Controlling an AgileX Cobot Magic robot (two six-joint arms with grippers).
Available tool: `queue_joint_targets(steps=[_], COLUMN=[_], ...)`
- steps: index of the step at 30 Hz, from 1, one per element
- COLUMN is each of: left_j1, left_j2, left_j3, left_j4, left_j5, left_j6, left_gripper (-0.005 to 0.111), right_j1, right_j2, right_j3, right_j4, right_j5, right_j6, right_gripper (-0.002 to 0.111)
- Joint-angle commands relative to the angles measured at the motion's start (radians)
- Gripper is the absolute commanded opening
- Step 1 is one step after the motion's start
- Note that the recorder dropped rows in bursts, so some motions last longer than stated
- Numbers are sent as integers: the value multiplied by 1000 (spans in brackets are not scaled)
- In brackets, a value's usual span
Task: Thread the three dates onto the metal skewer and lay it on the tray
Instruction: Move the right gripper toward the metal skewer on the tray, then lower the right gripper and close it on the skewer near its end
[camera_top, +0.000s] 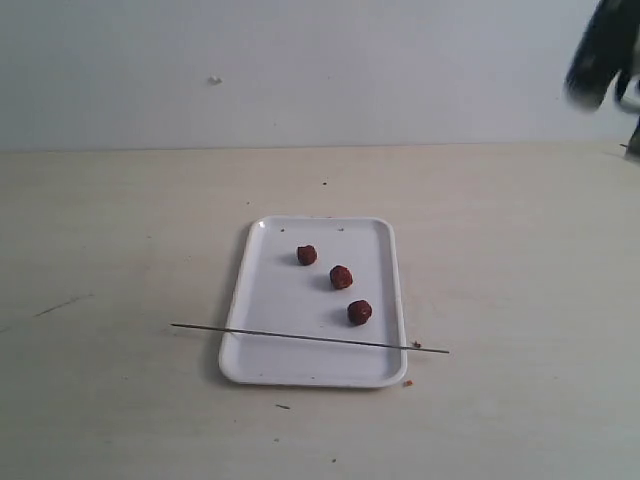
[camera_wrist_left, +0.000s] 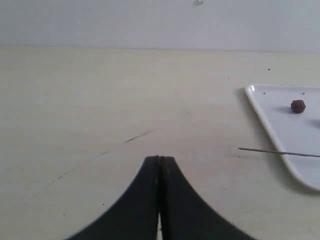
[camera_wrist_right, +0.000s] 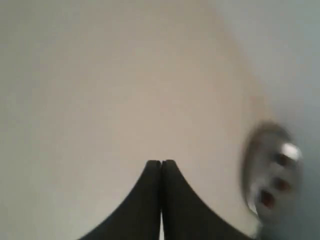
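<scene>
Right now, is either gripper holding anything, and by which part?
Nothing. The left gripper and right gripper are shut empty; the metal skewer lies untouched across the tray.

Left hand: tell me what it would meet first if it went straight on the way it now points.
Probably nothing before the wall: in the left wrist view the shut left hand points over bare table. The tray and metal skewer lie off to the side of that line; depth unclear.

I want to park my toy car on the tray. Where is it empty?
The left half of the tray is bare, between its left rim, the three dates and the skewer. Crowded along the dates' row and the skewer.
</scene>
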Motion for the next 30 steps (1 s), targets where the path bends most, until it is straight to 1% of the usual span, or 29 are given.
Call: queue_joint_targets(steps=[1,2,5,8,13,15,19,23,30], left_j1=[3,3,3,3,3,3,3,-1,-3], left_j2=[-7,-7,-7,-7,-7,-7,-7,-7,-7], left_j3=[-3,-3,-3,-3,-3,-3,-3,-3,-3], left_j4=[-3,-3,-3,-3,-3,-3,-3,-3,-3], left_j5=[-5,-5,-5,-5,-5,-5,-5,-5,-5], left_j6=[-1,-1,-1,-1,-1,-1,-1,-1,-1], left_gripper=[0,0,0,0,0,0,0,0,0], right_j1=[126,160,266,362,469,487,490,487,487], right_j2=[109,135,213,280,385,421,471,500,528], right_j3=[-14,-24,-53,-75,-98,-98,-98,-98,-98], right_j4=[317,354,364,366,373,373,357,275,269], right_j5=[156,159,163,166,151,121,64,23,-64], right_j6=[-308,-306,-262,-245,-238,-241,-236,-203,-203], right_gripper=[0,0,0,6,31,34,32,31,31])
